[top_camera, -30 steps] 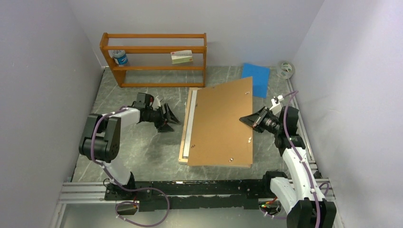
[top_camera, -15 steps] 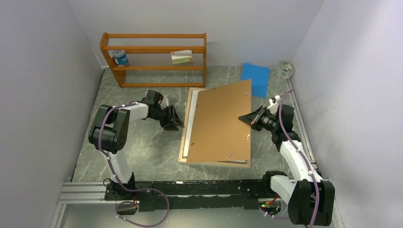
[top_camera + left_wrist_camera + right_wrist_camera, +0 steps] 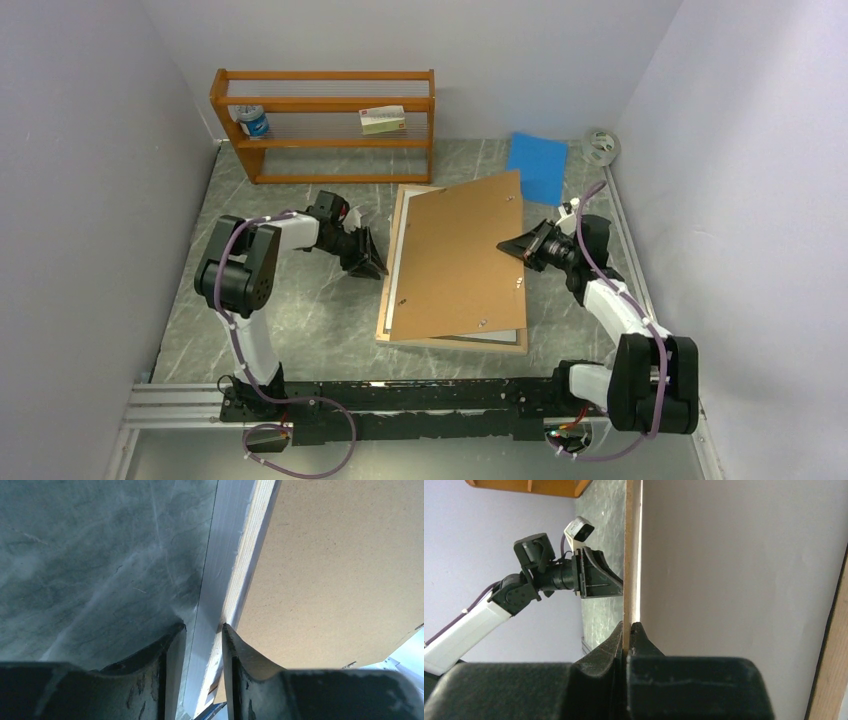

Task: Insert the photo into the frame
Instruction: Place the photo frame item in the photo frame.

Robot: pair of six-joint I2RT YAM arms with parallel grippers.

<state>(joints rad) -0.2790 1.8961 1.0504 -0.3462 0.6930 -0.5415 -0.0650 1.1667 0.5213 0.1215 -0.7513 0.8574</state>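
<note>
The frame [image 3: 384, 315] lies flat on the table, light wood reverse up. Inside it lies a white sheet [image 3: 401, 250], the photo with its plain reverse up; its picture side is hidden. A brown backing board [image 3: 455, 255] slants over both. My right gripper [image 3: 505, 245] is shut on the board's right edge [image 3: 630, 555], and the white sheet [image 3: 734, 580] shows beneath. My left gripper [image 3: 378, 265] is at the frame's left rail [image 3: 220, 570]. Its jaws [image 3: 204, 627] straddle that rail, narrowly open, with a slight gap on the table side.
An orange shelf rack [image 3: 325, 125] stands at the back, holding a tape roll [image 3: 253, 121] and a small box [image 3: 383, 120]. A blue sheet [image 3: 540, 160] and another tape roll [image 3: 601, 147] lie at the back right. Walls close in on both sides.
My left gripper has moved right onto the frame's left rail while its jaws narrowed. The right gripper has lowered the backing board slightly over the frame.
</note>
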